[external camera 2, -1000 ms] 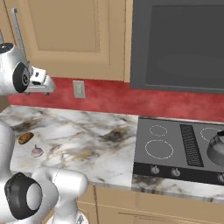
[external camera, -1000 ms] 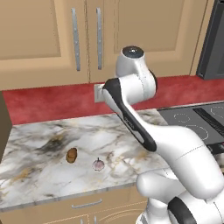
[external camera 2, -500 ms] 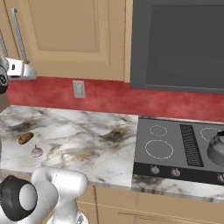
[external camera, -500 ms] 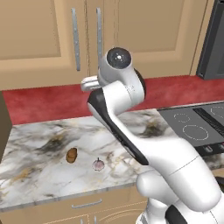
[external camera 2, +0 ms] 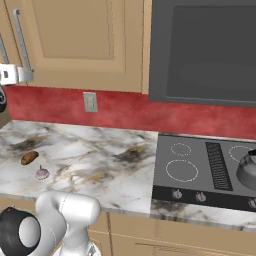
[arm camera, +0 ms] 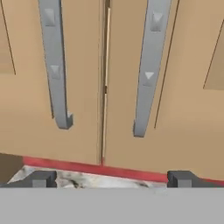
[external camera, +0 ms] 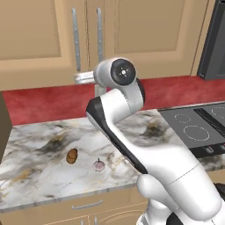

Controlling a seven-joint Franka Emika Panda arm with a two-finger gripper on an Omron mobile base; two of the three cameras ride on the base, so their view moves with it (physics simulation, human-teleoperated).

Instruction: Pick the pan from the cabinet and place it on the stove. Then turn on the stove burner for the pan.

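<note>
Cabinet [arm camera: 183,109] doors shut, two bar handles [arm camera: 146,65], fingers [arm camera: 41,178] spread

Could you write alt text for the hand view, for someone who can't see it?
Close view of two shut tan cabinet doors meeting at a centre seam, each with a long silver bar handle beside the seam. The open gripper shows as two dark tips at the bottom, over a red wall strip.

A marble tabletop [external camera: 39,176] fills the lower left of the left base view, with a brown potato-like lump [external camera: 71,155] just beside a small pinkish bulb [external camera: 99,165]. A red backsplash [external camera 2: 130,107] carries a grey wall outlet [external camera 2: 90,102] left of centre in the right base view. A dark microwave [external camera 2: 205,50] fills its upper right, and a grey kettle [external camera 2: 247,170] sits at the right edge.
</note>
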